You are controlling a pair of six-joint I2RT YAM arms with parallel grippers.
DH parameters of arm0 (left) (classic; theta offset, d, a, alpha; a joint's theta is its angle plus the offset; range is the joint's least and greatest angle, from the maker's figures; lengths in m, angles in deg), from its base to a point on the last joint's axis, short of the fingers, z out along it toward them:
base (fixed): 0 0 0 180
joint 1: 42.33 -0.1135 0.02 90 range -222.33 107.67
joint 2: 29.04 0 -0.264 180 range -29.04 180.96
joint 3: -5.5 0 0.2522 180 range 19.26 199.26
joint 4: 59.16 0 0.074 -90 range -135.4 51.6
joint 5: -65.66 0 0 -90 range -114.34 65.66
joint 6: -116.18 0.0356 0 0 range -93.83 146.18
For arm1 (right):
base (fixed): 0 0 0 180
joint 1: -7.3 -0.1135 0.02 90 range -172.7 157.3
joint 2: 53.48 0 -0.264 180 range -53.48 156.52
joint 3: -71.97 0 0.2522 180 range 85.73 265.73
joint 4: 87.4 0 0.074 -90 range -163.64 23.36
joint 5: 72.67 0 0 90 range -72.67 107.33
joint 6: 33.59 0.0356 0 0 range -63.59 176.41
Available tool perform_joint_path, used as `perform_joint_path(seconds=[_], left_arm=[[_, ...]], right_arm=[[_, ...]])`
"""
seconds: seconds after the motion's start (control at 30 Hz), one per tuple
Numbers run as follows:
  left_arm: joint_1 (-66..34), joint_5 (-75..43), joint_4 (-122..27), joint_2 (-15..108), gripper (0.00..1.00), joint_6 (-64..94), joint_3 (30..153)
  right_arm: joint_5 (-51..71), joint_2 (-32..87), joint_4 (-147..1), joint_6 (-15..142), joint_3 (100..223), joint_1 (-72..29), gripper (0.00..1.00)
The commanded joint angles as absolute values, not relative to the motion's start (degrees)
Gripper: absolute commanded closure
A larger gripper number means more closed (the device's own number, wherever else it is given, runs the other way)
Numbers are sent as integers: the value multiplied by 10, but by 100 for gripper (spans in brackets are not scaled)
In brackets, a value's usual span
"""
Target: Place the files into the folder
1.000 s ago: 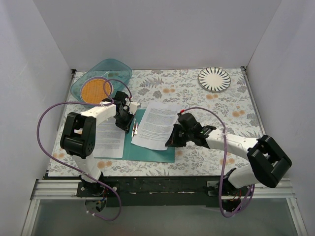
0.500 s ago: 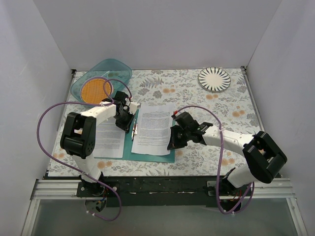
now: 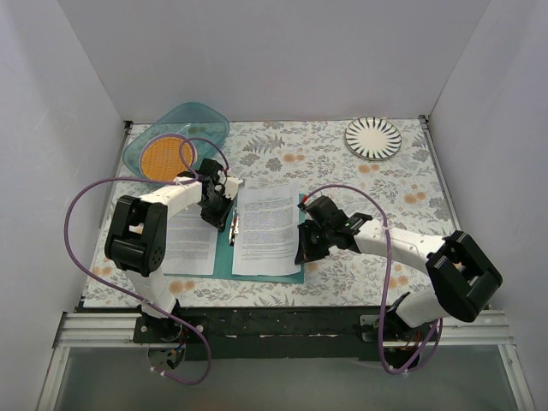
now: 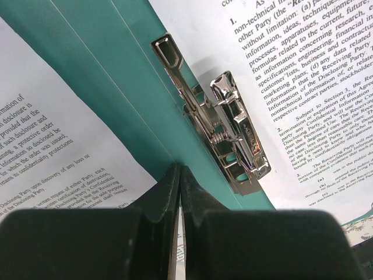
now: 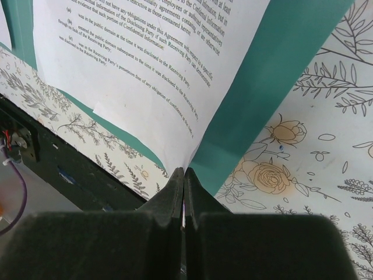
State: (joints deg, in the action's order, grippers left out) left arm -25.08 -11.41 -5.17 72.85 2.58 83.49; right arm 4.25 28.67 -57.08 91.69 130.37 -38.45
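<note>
The teal folder [image 3: 224, 259] lies open on the floral cloth, its metal clip [image 3: 233, 228] at the spine. One of the files, a printed sheet [image 3: 267, 226], lies squarely on the folder's right half. My right gripper [image 3: 301, 253] is shut on that sheet's right edge, and the paper [image 5: 145, 70] curls up into the fingers above the teal cover [image 5: 256, 99]. A second sheet [image 3: 190, 244] lies left of the spine. My left gripper [image 3: 223, 219] is shut, its tips [image 4: 179, 170] down on the folder [image 4: 116, 87] just beside the clip [image 4: 227, 134].
A translucent teal bowl [image 3: 175, 139] holding an orange disc stands at the back left. A striped plate [image 3: 373, 137] sits at the back right. White walls close in three sides. The black front rail [image 5: 58, 169] runs just below the folder's near edge.
My right gripper has turned the sheet, so it now lies straight on the folder's right half. The left arm has stayed still.
</note>
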Motion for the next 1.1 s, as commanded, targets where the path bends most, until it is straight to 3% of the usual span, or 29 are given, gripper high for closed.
perform_joint_path(seconds=[0.0, 1.07], left_arm=[[-248, -107, -65, 730, 100, 24, 834], [-235, -105, -61, 731, 100, 21, 840]], right_arm=[[27, 266, -568, 909, 1311, -383, 99], [12, 254, -635, 978, 1264, -386, 99]])
